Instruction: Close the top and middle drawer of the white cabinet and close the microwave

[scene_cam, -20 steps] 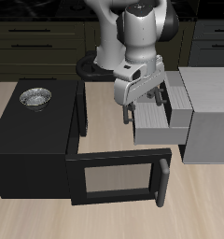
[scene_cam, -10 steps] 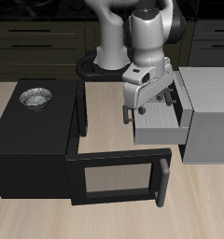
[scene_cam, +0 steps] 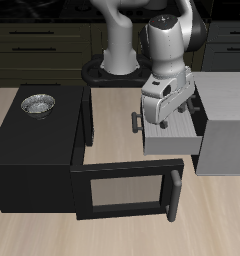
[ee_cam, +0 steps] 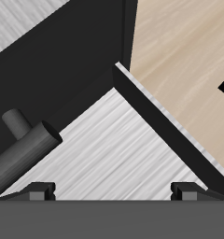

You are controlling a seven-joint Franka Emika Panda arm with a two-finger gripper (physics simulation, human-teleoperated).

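Observation:
The white cabinet [scene_cam: 224,125] stands beside the microwave [scene_cam: 32,150]. Its middle drawer [scene_cam: 177,142] sticks well out, with its dark handle [scene_cam: 137,122] towards the microwave. The top drawer [scene_cam: 196,98] is almost fully in, and my hand hides most of it. My gripper [scene_cam: 164,118] is open and empty, right at the top drawer's front and above the middle drawer. In the wrist view my gripper [ee_cam: 112,191] looks down on the ribbed pale floor inside the middle drawer and a dark bar handle [ee_cam: 25,149]. The microwave door [scene_cam: 122,190] hangs wide open, with its long handle [scene_cam: 174,195] at its free end.
A small metal bowl [scene_cam: 37,103] sits on top of the microwave. The robot's base [scene_cam: 107,72] stands at the table's back, between the microwave and the cabinet. Dark background cabinets [scene_cam: 42,40] run behind the table. The open microwave door lies just in front of the pulled-out drawer.
My gripper has moved towards the white cabinet, and the top drawer has slid in with it. The middle drawer and the microwave door have not moved.

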